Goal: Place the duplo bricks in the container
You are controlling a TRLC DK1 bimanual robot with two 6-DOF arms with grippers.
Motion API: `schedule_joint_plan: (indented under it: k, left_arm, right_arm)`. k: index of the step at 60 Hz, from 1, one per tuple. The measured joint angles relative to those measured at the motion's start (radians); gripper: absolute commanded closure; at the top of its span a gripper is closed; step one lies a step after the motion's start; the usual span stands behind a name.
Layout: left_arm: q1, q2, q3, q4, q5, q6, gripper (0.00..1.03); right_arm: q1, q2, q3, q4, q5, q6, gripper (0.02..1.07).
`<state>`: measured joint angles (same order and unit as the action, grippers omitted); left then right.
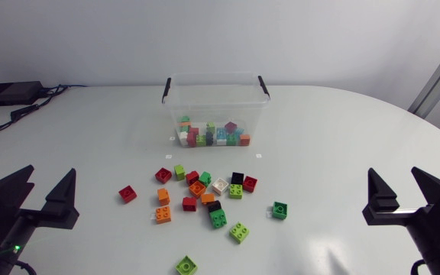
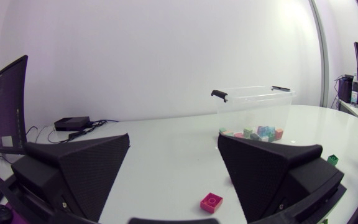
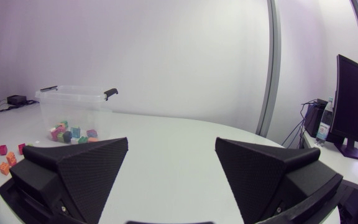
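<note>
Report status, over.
Left end effector open, empty; right end effector open, empty. Duplo bricks scattered on table, some already in clear container. Nothing blocking.

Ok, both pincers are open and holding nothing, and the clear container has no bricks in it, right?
No: the head view shows the container already holds several bricks. The left pincer and right pincer are indeed open and holding nothing.
</note>
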<state>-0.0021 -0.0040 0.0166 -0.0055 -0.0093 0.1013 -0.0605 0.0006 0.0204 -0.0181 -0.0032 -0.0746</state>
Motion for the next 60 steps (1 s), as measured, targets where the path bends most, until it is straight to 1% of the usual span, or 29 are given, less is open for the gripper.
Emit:
schedule_joint_plan:
  k: [50,60]
  left_arm:
    - [0.0,0.0,0.0,0.003,-0.001,0.0,0.04]
    - [0.027,0.0,0.008,0.0,-0.005,0.0,0.04]
  right_arm:
    - [0.0,0.0,0.0,0.0,0.0,0.0,0.06]
    - [0.0,0.0,0.0,0.0,0.0,0.0,0.06]
